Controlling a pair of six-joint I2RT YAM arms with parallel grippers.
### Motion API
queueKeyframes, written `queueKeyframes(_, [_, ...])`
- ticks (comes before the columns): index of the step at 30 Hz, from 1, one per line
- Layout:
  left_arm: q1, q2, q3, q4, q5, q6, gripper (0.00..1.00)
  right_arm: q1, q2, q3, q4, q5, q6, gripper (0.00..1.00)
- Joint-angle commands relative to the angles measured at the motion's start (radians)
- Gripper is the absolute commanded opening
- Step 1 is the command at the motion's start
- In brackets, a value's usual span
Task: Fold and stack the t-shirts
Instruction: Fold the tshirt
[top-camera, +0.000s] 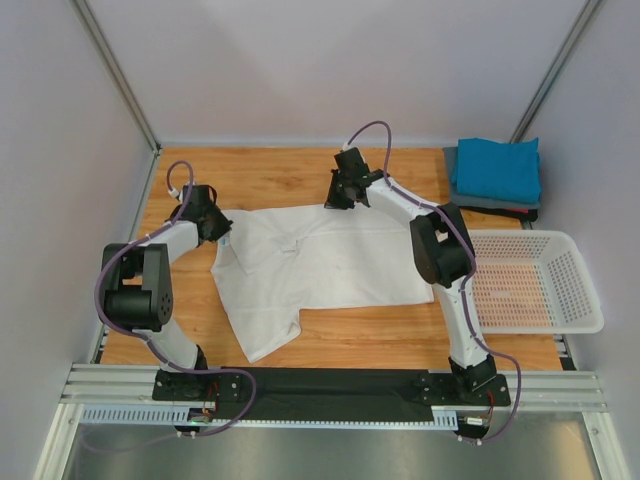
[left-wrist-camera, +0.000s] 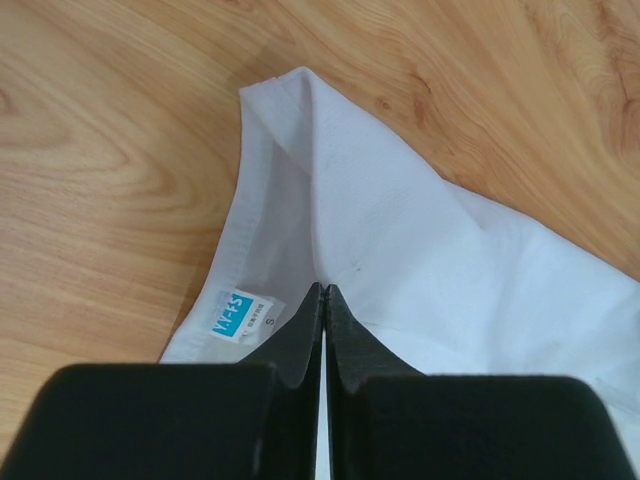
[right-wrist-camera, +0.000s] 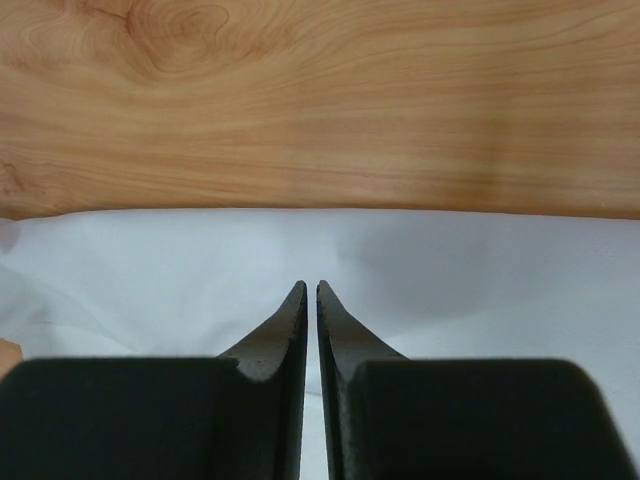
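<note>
Lying unfolded, the white shirt (top-camera: 310, 262) is pinched by the left gripper (left-wrist-camera: 322, 290) and right gripper (right-wrist-camera: 310, 288); the teal shirt (top-camera: 497, 168) and grey shirt (top-camera: 480, 202) are already stacked.

White tee (top-camera: 310, 265): plain, crumpled, spread mostly flat betw. both grippers. Left end bunched into ridge, pinched in left gripper (left-wrist-camera: 323, 292); blue label (left-wrist-camera: 243, 315) just left of its tips. Far edge straight, nipped by right gripper (right-wrist-camera: 310, 287). One flap trails nearward, below left gripper. Teal tee (top-camera: 497, 168): folded, atop folded dk grey tee (top-camera: 470, 200), stack well right of right gripper.
</note>
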Motion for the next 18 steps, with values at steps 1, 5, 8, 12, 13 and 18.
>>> queueKeyframes(1, [0.004,-0.035,-0.012,-0.014,-0.004,-0.028,0.00,0.007,0.010,0.045,0.028,-0.003,0.013,0.09])
queueKeyframes(5, [0.004,-0.029,-0.012,-0.022,-0.004,-0.034,0.00,0.004,0.008,0.042,0.025,-0.003,0.011,0.09])
queueKeyframes(8, [0.004,-0.029,-0.012,-0.031,-0.016,-0.032,0.00,0.005,0.010,0.038,0.024,-0.002,0.008,0.09])
queueKeyframes(12, [0.004,-0.023,-0.011,-0.037,-0.056,-0.012,0.04,0.005,0.010,0.040,0.016,-0.002,0.000,0.09])
queueKeyframes(13, [0.004,-0.019,-0.009,-0.034,-0.059,-0.003,0.06,0.005,0.008,0.043,0.014,0.000,-0.007,0.09])
queueKeyframes(18, [0.004,0.006,0.025,-0.065,-0.106,0.040,0.14,0.005,-0.007,0.045,-0.024,0.023,-0.041,0.11])
